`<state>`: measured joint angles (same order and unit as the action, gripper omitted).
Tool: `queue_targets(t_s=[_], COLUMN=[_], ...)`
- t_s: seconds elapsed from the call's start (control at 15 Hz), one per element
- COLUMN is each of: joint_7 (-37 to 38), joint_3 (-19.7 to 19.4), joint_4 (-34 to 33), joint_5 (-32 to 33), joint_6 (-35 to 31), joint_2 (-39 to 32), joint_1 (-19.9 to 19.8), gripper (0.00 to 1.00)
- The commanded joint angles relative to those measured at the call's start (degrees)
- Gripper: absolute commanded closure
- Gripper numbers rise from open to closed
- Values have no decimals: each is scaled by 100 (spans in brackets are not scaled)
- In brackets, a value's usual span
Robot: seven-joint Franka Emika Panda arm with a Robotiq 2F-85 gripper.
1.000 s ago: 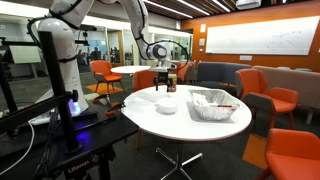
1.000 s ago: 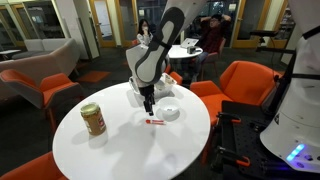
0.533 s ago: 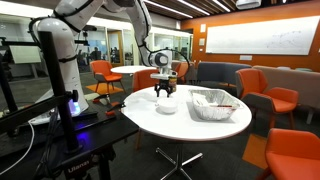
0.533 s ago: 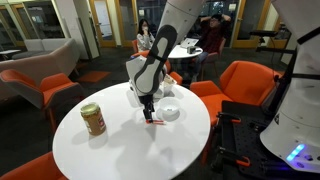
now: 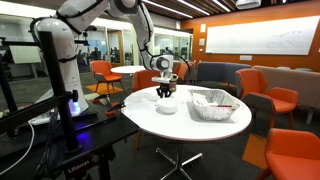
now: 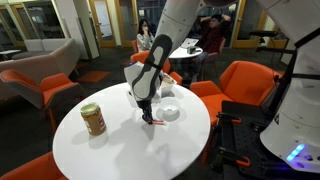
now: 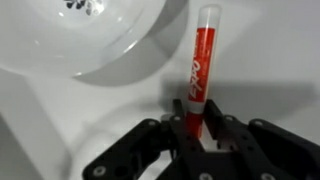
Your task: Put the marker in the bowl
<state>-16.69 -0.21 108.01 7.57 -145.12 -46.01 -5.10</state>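
Looks like an open office lounge: a round white table (image 5: 185, 128) in the middle, orange chairs (image 5: 287, 150) scattered around it on dark carpet (image 5: 215, 162). Big whiteboard (image 5: 262, 38) on an orange wall (image 5: 200, 40), plus a grey sofa (image 6: 48, 55) and wood-framed glass doors (image 6: 105, 25).

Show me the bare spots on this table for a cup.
Bare: the near half of the table, between the jar and the front edge. Crowded: around the gripper, marker and bowl, with the foil tray beside the bowl.
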Motion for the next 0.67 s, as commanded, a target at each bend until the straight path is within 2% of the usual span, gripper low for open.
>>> queue_targets(t_s=[0.0,0.13,0.27,0.53,0.6], joint_7=[-257,-310,-384,-729,-930], joint_3=[437,649,717,478,428], joint_4=[183,550,885,1588,1812], joint_5=[-314,-514,-682,-632,-633], joint_6=[-23,-115,-24,-250,-614], joint_2=[292,735,1236,2110,2258], joint_1=[-332,-480,-597,-787,-892], gripper=[100,95,95,95,95])
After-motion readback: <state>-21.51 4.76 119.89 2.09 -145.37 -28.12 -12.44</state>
